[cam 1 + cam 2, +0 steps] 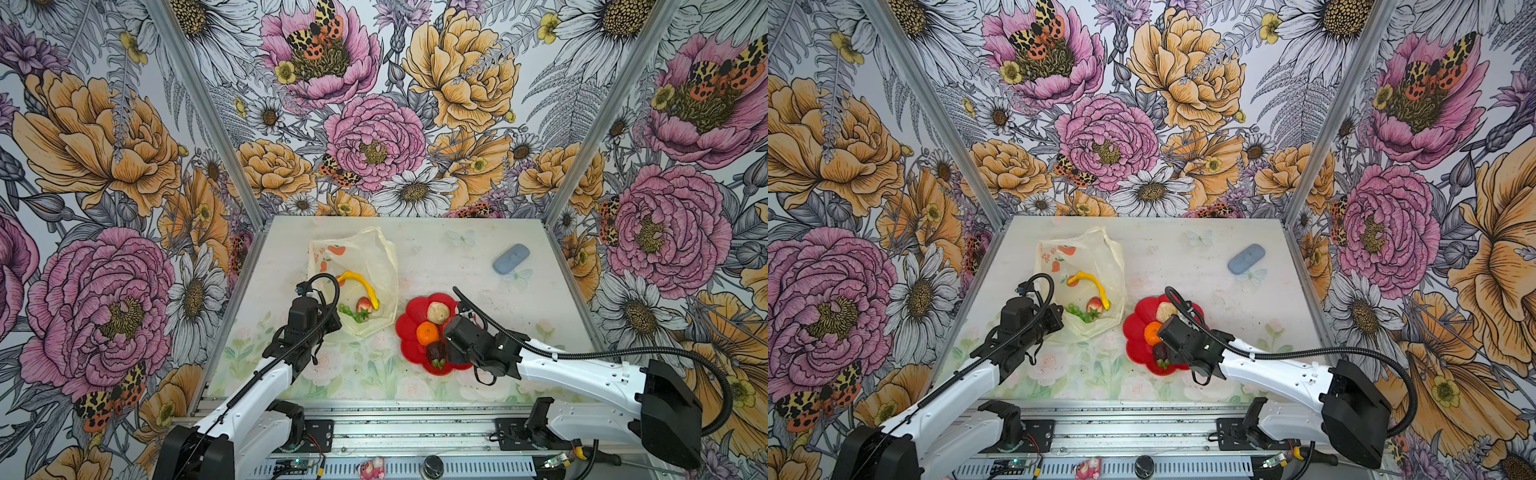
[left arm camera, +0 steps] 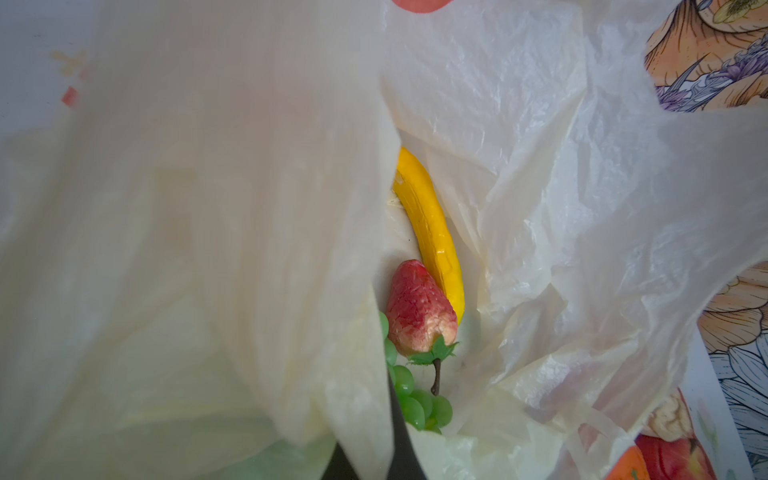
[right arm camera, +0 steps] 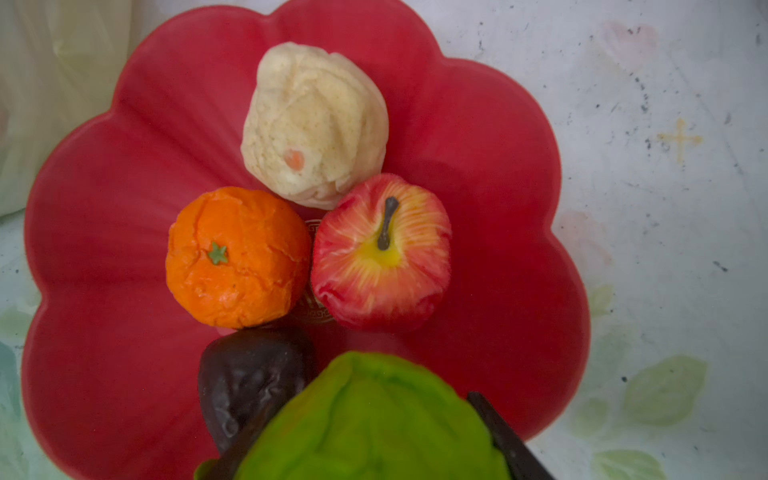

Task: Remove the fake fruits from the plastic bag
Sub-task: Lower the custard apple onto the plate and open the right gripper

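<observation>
The cream plastic bag (image 1: pixel 376 257) lies open at the table's left. Inside it lie a yellow banana (image 2: pixel 432 232), a strawberry (image 2: pixel 417 311) and green grapes (image 2: pixel 419 405). My left gripper (image 2: pixel 370 457) is shut on the bag's near edge, and the film drapes over its jaws. A bumpy green fruit (image 3: pixel 374 419) hangs low over the near side of the red flower plate (image 3: pixel 498 166), with my right gripper (image 3: pixel 365 415) shut on it. On the plate sit a pale pear (image 3: pixel 316 124), an orange (image 3: pixel 237 257), a red apple (image 3: pixel 382 257) and a dark mangosteen (image 3: pixel 249 382).
A blue-grey oblong object (image 1: pixel 511 258) lies at the back right of the table. Floral walls (image 1: pixel 124 166) close in three sides. A metal rail (image 1: pixel 395 424) with the arm bases runs along the front edge.
</observation>
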You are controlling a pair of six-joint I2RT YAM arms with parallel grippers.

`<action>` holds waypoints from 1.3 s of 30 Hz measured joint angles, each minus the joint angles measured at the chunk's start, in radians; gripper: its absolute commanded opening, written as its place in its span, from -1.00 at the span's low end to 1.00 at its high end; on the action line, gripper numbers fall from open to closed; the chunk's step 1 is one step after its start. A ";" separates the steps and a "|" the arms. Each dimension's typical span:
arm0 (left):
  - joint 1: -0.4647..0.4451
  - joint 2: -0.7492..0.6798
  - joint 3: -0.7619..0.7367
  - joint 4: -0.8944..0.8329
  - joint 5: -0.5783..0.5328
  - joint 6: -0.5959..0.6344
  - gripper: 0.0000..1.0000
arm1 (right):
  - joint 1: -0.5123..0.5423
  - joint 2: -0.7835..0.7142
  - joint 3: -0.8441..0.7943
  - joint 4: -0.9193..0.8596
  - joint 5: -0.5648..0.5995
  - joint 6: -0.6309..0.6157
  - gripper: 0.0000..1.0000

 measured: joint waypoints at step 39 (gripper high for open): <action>-0.002 -0.037 -0.015 -0.001 -0.045 -0.021 -1.00 | -0.002 -0.008 0.121 -0.008 0.011 -0.056 0.53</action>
